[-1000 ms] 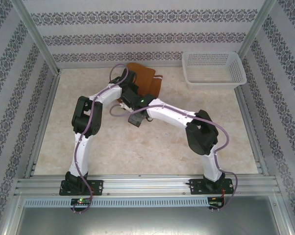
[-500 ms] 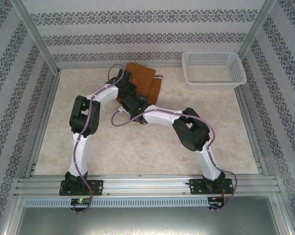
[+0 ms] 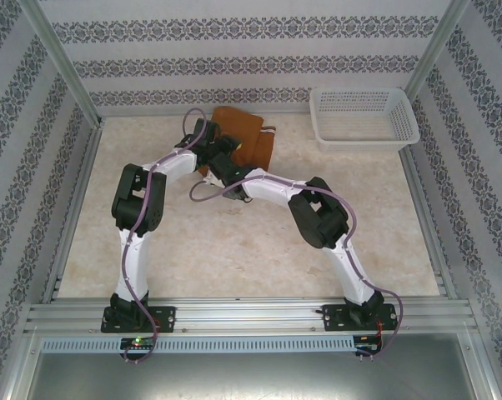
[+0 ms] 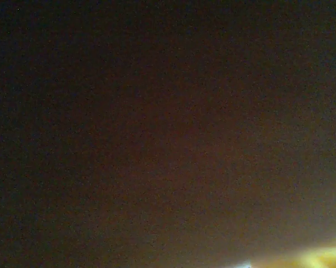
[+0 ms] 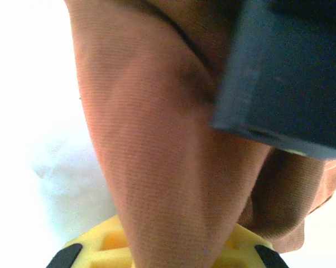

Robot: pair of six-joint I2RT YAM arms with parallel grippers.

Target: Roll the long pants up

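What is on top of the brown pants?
The left arm and right arm reach over the near left part of the long pants. The right gripper holds the cloth between its fingers; the cloth below the left wrist is hidden, so the left gripper's grip cannot be judged.

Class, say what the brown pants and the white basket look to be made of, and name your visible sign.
Long pants: soft woven cloth, matte, going by the fine ribbed weave and limp folds. Basket: probably rigid white plastic, going by its thin, even lattice walls that hold their shape.

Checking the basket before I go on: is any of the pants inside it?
No, the long pants lie on the table, left of the basket and apart from it.
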